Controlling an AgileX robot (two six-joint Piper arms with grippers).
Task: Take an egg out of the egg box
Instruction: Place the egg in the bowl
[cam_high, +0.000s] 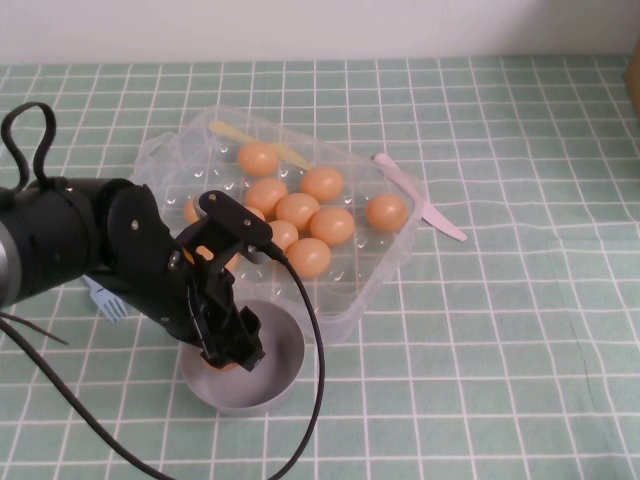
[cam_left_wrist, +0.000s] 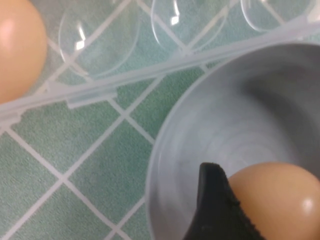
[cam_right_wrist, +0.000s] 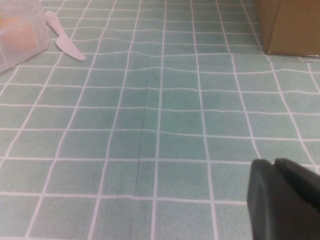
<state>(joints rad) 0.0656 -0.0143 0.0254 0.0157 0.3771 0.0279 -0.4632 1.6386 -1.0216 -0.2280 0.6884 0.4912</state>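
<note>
My left gripper (cam_high: 232, 350) reaches down into the round grey bowl (cam_high: 285, 375) and is part open around an orange-tan egg (cam_left_wrist: 275, 202). One black finger (cam_left_wrist: 212, 197) is at the egg's side, low inside the bowl (cam_left_wrist: 200, 130). A sliver of that egg shows under the gripper in the high view (cam_high: 214, 363). The clear plastic egg box (cam_high: 395, 255) stands just behind the bowl, with several more eggs in its cups. Its rim (cam_left_wrist: 150, 75) and one of those eggs (cam_left_wrist: 15, 50) show in the left wrist view. My right gripper (cam_right_wrist: 275, 162) is shut and empty above bare tablecloth, out of the high view.
A pink plastic knife (cam_high: 420, 195) lies to the right of the egg box. A yellow utensil (cam_high: 250, 140) lies in the box's far corner. A blue fork (cam_high: 105, 300) lies by my left arm. A cardboard box (cam_right_wrist: 290, 25) stands at the far right.
</note>
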